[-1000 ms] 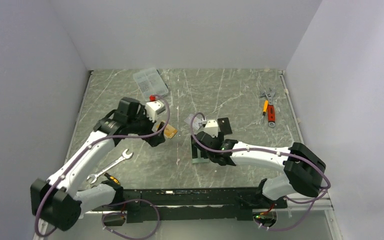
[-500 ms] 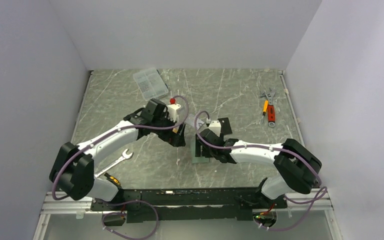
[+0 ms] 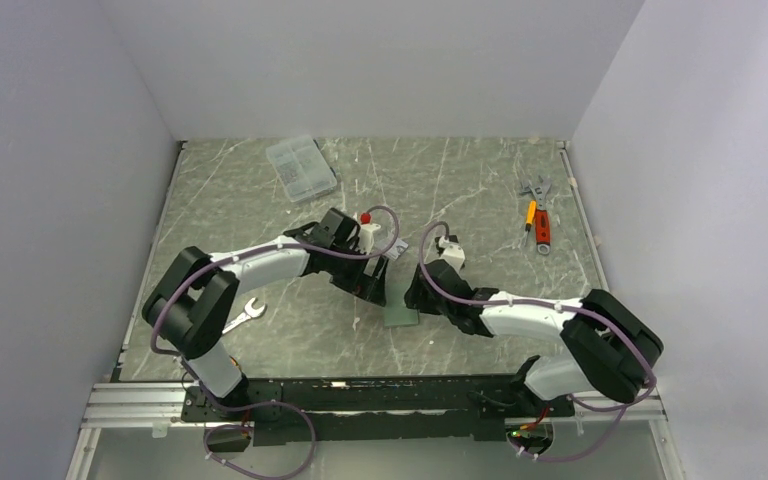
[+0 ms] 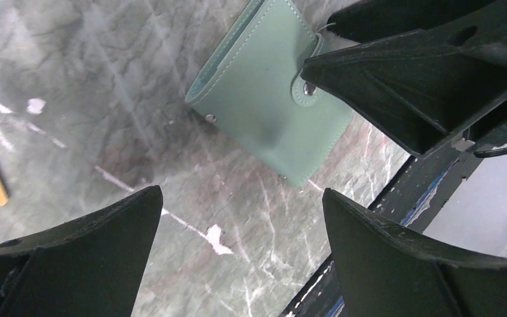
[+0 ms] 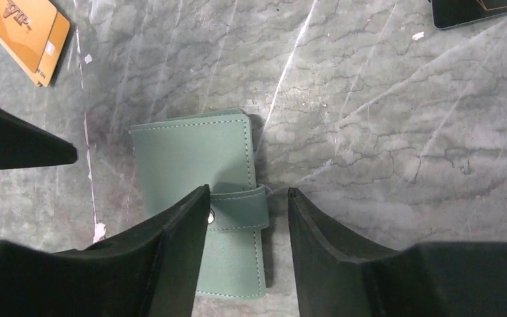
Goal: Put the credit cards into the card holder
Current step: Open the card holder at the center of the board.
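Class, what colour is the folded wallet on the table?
The wallet is plain grey-green; the right wrist view shows it best.

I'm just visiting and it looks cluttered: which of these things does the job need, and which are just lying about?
For the job: card holder, orange card.
Lying about: clear compartment box, red-handled wrench, silver spanner, flat black piece.
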`<state>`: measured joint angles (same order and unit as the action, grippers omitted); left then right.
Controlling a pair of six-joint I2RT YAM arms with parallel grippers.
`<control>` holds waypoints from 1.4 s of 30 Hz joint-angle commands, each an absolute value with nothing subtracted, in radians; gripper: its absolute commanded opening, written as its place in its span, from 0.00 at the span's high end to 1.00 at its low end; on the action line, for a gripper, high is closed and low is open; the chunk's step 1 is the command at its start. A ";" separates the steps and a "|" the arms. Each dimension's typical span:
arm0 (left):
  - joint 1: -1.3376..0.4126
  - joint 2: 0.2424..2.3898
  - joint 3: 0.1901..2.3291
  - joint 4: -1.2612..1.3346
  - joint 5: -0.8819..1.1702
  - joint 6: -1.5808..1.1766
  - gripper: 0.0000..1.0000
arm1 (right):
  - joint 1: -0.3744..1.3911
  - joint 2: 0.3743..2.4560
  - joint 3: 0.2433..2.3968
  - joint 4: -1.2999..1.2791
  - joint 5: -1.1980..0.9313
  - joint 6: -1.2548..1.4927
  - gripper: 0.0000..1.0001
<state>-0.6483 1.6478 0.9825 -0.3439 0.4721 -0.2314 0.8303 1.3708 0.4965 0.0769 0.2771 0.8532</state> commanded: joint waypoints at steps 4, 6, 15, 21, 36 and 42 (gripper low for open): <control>-0.684 1.716 1.006 -0.232 0.536 -0.310 0.01 | 0.810 1.348 0.389 0.070 0.184 0.939 0.61; -0.686 1.738 1.003 -0.220 0.529 -0.315 0.01 | 0.806 1.338 0.358 0.084 0.164 0.965 0.62; -0.697 1.818 0.991 -0.119 0.543 -0.373 0.16 | 0.778 1.304 0.286 0.090 0.127 1.046 0.70; -0.715 1.833 0.950 -0.088 0.548 -0.388 0.20 | 0.745 1.396 0.296 0.067 0.100 1.074 0.79; -0.717 1.758 0.955 0.006 0.797 -0.422 0.38 | 0.741 1.498 0.291 0.115 0.083 1.102 0.82; -0.716 1.755 0.946 0.057 0.871 -0.411 0.48 | 0.726 1.497 0.236 0.183 0.065 1.128 0.74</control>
